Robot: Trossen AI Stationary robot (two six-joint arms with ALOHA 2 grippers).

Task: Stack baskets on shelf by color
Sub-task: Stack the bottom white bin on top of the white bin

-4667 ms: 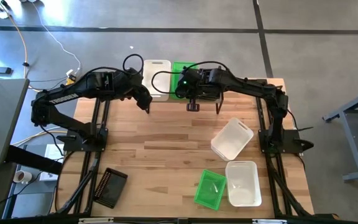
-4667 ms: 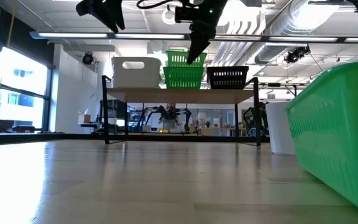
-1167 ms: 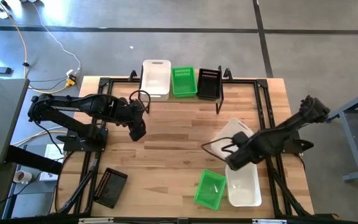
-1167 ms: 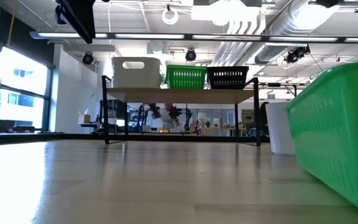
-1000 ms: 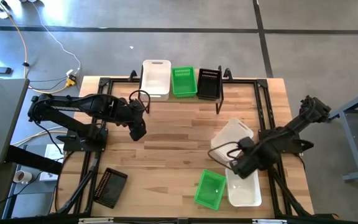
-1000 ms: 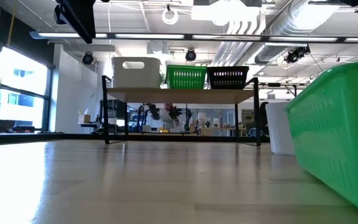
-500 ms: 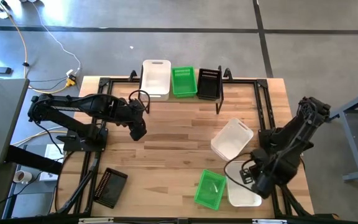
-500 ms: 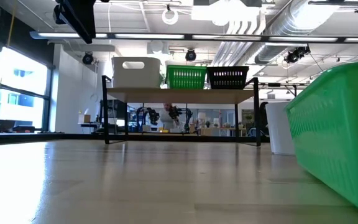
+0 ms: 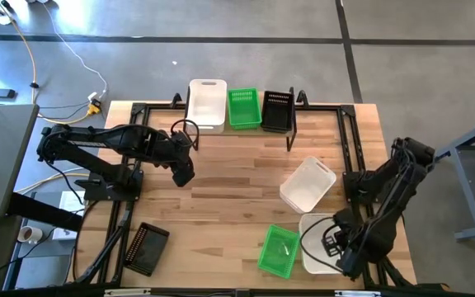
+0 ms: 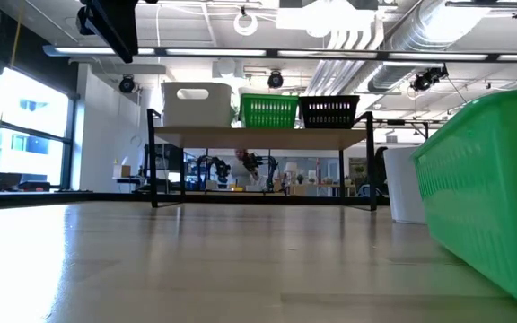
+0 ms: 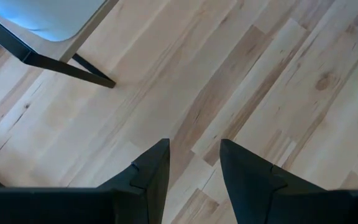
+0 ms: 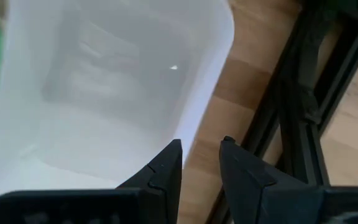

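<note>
We see the right gripper [image 12: 201,163] over the near white basket [image 9: 316,244] at the counter's [image 9: 221,198] right edge, fingers slightly apart astride its wall, gripping nothing. The left gripper [image 11: 194,165] hovers over bare counter, fingers parted and empty. On the shelf [image 9: 299,106] sit 1 white [image 9: 207,103], 2 nested green [image 9: 243,108] and 1 black basket [image 9: 277,110].

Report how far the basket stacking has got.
Done: white, green and black baskets sit on the shelf. In hand: right tool, open, over a white basket's rim. Left: that basket, a second white, a green and a black one. Left tool hovers empty.
</note>
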